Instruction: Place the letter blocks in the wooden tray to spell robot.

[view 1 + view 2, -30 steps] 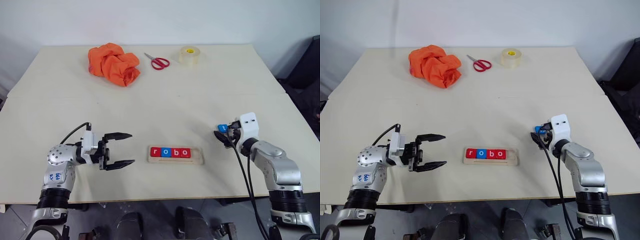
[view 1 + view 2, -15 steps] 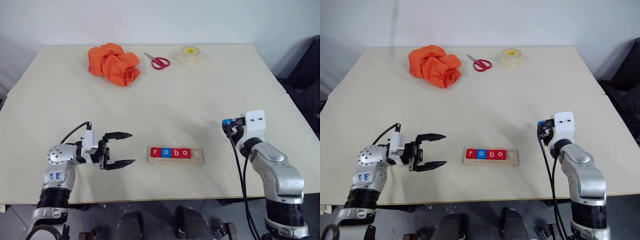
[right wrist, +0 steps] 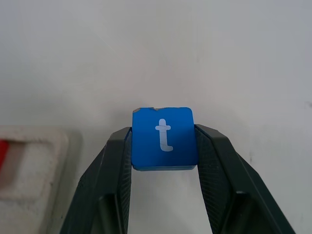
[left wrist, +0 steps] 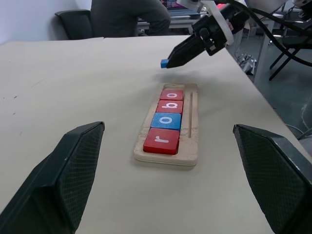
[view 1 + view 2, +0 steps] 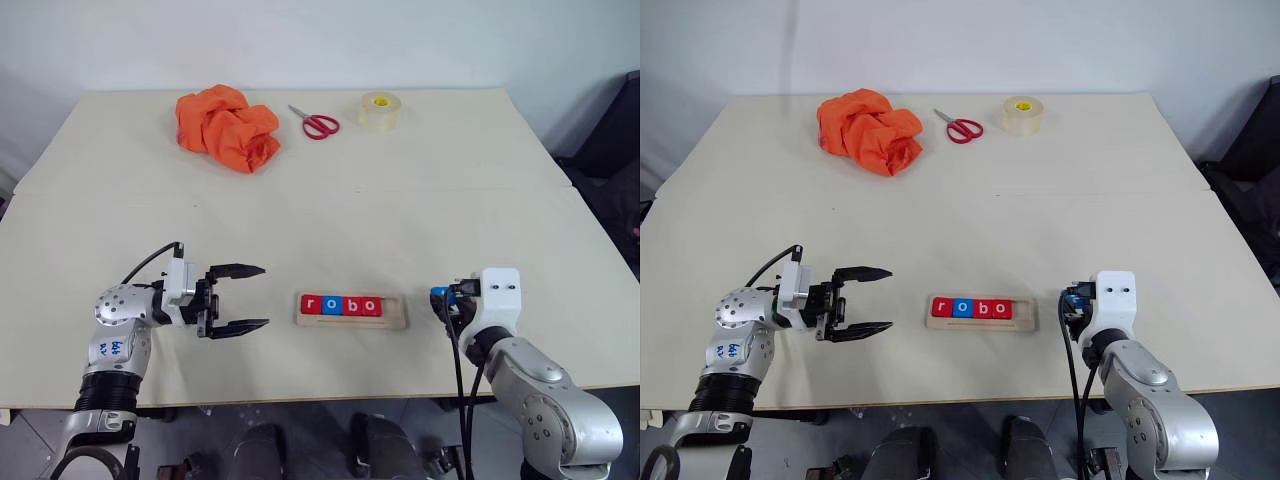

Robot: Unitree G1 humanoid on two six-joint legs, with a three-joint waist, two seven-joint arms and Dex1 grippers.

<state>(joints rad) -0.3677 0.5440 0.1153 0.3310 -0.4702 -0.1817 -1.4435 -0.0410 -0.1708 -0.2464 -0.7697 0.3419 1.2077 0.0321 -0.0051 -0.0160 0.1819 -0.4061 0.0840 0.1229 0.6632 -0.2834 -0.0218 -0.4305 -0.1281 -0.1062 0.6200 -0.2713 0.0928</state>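
Four letter blocks (image 5: 342, 305) already sit in the wooden tray (image 5: 352, 322) near the front edge of the worktop (image 5: 330, 210), reading r, o, b, o in red, blue, red, red; the slot at the tray's right end is bare, so the word lacks only its last letter; that letter, the blue t block (image 3: 164, 138), is clamped between the two black fingers of the right pincer (image 3: 164, 146), off the surface and just to the right of the tray; judging by this, what remains is to carry it over the empty end slot, set it down the right way round and let go; the left pincer (image 5: 236, 299) hangs to the left of the tray with its fingers spread wide, holding and touching nothing.
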